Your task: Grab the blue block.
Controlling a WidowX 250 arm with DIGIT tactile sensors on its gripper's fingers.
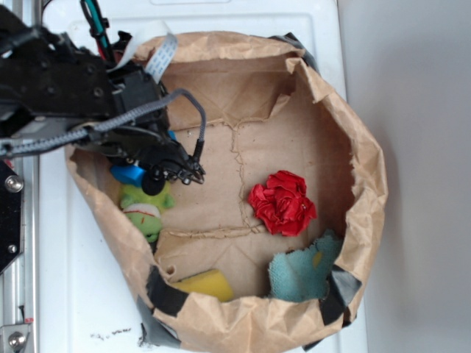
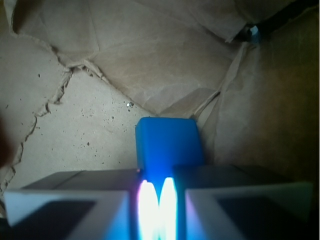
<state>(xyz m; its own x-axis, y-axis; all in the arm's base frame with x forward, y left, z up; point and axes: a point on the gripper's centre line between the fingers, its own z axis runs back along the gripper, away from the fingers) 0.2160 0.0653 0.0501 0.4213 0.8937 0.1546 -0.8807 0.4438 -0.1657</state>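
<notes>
The blue block (image 2: 167, 142) lies on the brown paper floor, right against the gripper's front. My gripper (image 2: 156, 172) has its two grey fingers drawn close, and the narrow gap between them is filled with the block's blue glow. The block's far end sticks out past the fingertips, close to the paper wall on the right. In the exterior view, a corner of the blue block (image 1: 126, 175) shows under the black arm at the bag's left side. The gripper (image 1: 141, 168) there is mostly hidden by the arm and its cables.
All of this is inside a low brown paper bag (image 1: 364, 154) with crumpled walls. A green plush frog (image 1: 146, 209) lies just below the block. A red fabric flower (image 1: 282, 204), a teal cloth (image 1: 303, 276) and a yellow sponge (image 1: 204, 283) lie farther off.
</notes>
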